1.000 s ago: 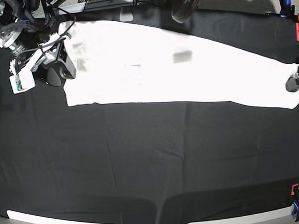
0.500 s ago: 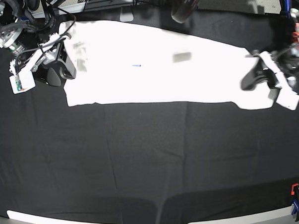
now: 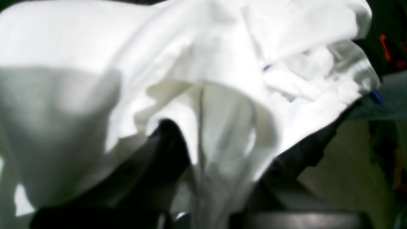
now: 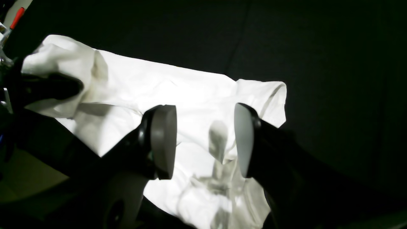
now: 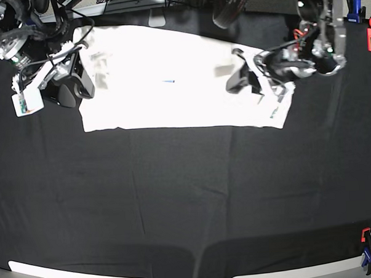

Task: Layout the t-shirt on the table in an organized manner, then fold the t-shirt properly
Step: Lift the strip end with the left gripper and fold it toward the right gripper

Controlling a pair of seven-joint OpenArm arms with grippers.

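Black-draped table (image 5: 175, 195), white t-shirt (image 5: 147, 104) across its upper half, newly shortened from the right.
The left arm (image 5: 320, 47), right of centre, has carried the shirt's end inward, jaws pinched on cloth, likely folding; upper left, the right jaws stand half open.

My base view looking down from high over the black tabletop (image 5: 175, 195), my left wrist view pressed close against white cloth (image 3: 206, 47), my right wrist view facing down between its fingers (image 4: 163, 143) from farther off, all three sharing that cloth
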